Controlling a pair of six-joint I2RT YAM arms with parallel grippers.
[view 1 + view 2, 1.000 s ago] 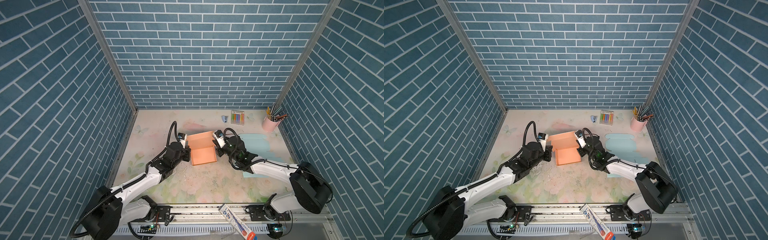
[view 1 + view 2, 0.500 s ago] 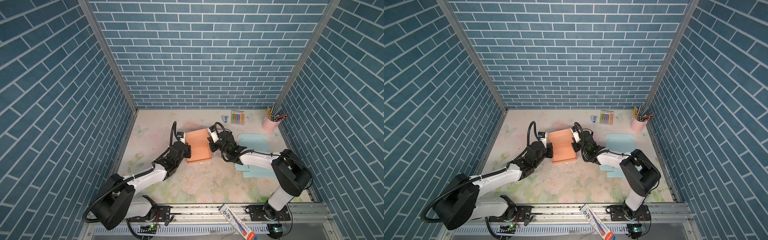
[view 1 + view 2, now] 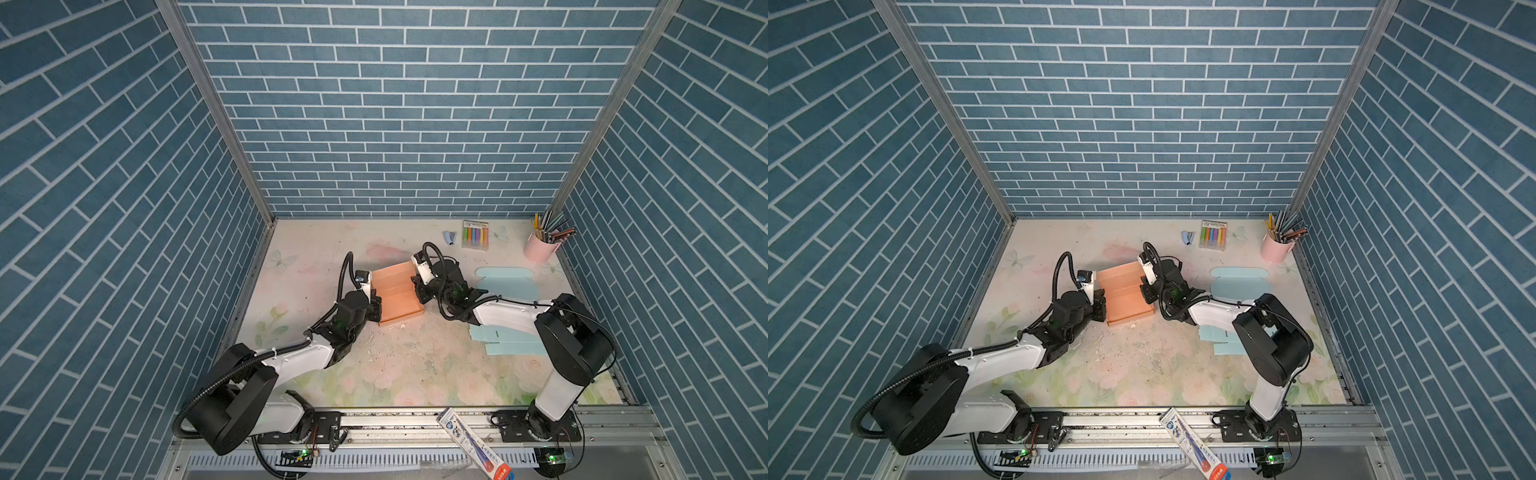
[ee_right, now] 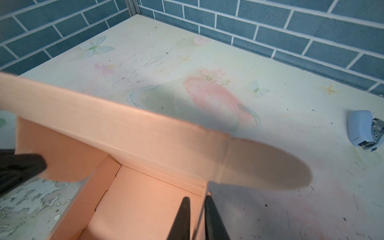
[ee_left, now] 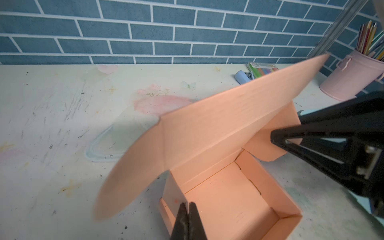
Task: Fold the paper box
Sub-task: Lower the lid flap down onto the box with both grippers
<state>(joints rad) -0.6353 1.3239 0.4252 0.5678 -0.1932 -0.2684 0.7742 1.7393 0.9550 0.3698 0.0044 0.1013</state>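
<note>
- Paper box [image 3: 399, 296], orange, sits mid-tabletop [image 3: 395, 365] between the two arms in both top views. Base is formed and open on top.
- Lid panel [image 5: 228, 116] stands up from the far wall, tilted over the base. Its rounded side flaps hang loose and are blurred in both wrist views.
- Left pincer [image 5: 187, 204] is at the box's left wall. Fingers are pressed together on the wall's top edge, pinching it.
- Right pincer [image 4: 197, 199] is at the box's right wall. Fingers stand slightly apart with the wall's edge running between them. Contact with the wall cannot be told.
- In a top view, both pincers flank the box [image 3: 1125, 297] at opposite side walls, low to the tabletop.
- Light-blue flat blanks [image 3: 505, 286] lie to the right of the box, partly under the right arm.
- Along the back wall sit a blue stapler [image 3: 449, 237], a marker pack [image 3: 475, 235] and a pink cup [image 3: 539, 249] of pencils, all well apart from the box.
</note>
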